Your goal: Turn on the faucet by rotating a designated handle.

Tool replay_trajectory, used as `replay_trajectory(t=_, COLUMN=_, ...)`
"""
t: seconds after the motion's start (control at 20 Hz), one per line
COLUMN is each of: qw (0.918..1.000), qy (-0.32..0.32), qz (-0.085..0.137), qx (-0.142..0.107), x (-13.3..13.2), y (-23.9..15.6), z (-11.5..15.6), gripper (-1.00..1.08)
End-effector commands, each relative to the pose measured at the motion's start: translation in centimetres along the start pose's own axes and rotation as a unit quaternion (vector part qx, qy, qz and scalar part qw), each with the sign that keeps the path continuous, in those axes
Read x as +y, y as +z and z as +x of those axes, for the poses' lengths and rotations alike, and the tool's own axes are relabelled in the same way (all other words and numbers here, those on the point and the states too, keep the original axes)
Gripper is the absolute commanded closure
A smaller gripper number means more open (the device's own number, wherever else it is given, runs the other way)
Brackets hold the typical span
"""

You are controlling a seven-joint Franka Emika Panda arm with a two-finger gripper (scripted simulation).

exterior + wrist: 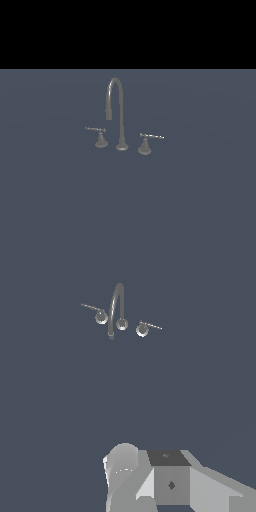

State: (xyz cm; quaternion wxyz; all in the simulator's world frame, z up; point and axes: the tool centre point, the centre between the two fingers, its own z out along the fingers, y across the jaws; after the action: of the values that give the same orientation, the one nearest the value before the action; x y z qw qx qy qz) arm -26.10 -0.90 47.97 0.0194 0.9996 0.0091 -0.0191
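The faucet [120, 112] is a small dull-grey set on a dark blue-grey floor, with a tall gooseneck spout whose tip [108, 115] hangs toward the exterior view's left. The handle [101, 140], on a cone base with a short dull lever, stands on that same side. The other handle [145, 146] has a longer, bright-tipped lever and stands on the exterior view's right. In the wrist view the faucet [117, 306], the handle [101, 317] and the other handle [142, 330] lie far off. My gripper shows in neither view.
Grey blocky parts of the arm [170, 481] fill one edge of the wrist view, far from the faucet. The dark floor [128, 210] spreads flat around the faucet set. The band above the floor in the exterior view is black.
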Motion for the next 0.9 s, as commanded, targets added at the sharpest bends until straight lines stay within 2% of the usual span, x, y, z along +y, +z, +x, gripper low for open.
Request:
replay_trajectory(t=0.0, qw=1.0, qy=0.0, qz=0.0, qx=0.0, x=0.0, y=0.0, z=0.0, gripper=1.08)
replay_trajectory(t=0.5, qw=0.9997, qy=-0.024, qz=0.009, qx=0.007, x=-1.4, y=-0.7, z=0.3, gripper=1.08)
replay_trajectory(t=0.85, qw=0.9997, qy=-0.017, qz=0.014, qx=0.006, x=-1.5, y=-0.6, z=0.8, gripper=1.08)
